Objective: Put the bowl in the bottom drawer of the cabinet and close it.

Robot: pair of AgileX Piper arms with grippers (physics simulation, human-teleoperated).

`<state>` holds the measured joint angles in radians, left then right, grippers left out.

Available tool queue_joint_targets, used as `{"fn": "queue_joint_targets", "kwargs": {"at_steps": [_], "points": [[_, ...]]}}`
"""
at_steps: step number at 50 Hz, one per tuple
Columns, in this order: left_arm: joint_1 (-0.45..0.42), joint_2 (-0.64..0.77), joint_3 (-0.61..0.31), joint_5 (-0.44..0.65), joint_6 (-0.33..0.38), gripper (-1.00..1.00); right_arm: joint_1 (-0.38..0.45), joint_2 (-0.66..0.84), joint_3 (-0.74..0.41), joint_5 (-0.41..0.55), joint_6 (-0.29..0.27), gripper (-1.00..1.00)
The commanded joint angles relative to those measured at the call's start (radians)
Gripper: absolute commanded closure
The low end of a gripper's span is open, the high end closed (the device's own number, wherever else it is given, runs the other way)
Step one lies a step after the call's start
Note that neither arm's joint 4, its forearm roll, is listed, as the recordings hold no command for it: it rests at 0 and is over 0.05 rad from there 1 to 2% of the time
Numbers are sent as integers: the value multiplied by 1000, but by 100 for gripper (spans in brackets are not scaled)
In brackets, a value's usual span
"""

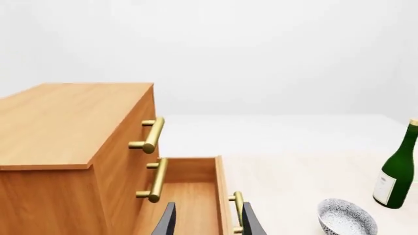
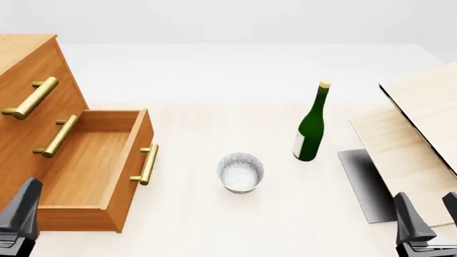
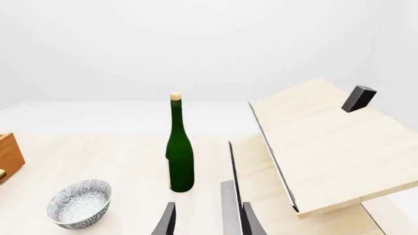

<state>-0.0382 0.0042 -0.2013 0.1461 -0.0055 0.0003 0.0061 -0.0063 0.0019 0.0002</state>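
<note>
Bowl sits upright on the table, well apart from both grippers: at two o'clock from the left gripper, at ten o'clock from the right gripper. Both sets of jaws stand spread and empty. The bottom drawer of the cabinet is pulled open, at nine o'clock of the bowl; a green bottle stands at two o'clock.

Bowl upright on table between open bottom drawer and bottle.
</note>
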Motion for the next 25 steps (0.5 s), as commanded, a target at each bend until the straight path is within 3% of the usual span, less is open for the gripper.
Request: {"fn": "queue_joint_targets", "kwargs": {"at_steps": [1,20,25], "points": [[-16,26,-97,76,-2,-100,0,1,-1,0,0,-100],[-108,192,-274,89,-12,-100,0,5,-9,4,0,-100],[-148,260,-302,74,21,-100,0,6,-9,4,0,-100]]}}
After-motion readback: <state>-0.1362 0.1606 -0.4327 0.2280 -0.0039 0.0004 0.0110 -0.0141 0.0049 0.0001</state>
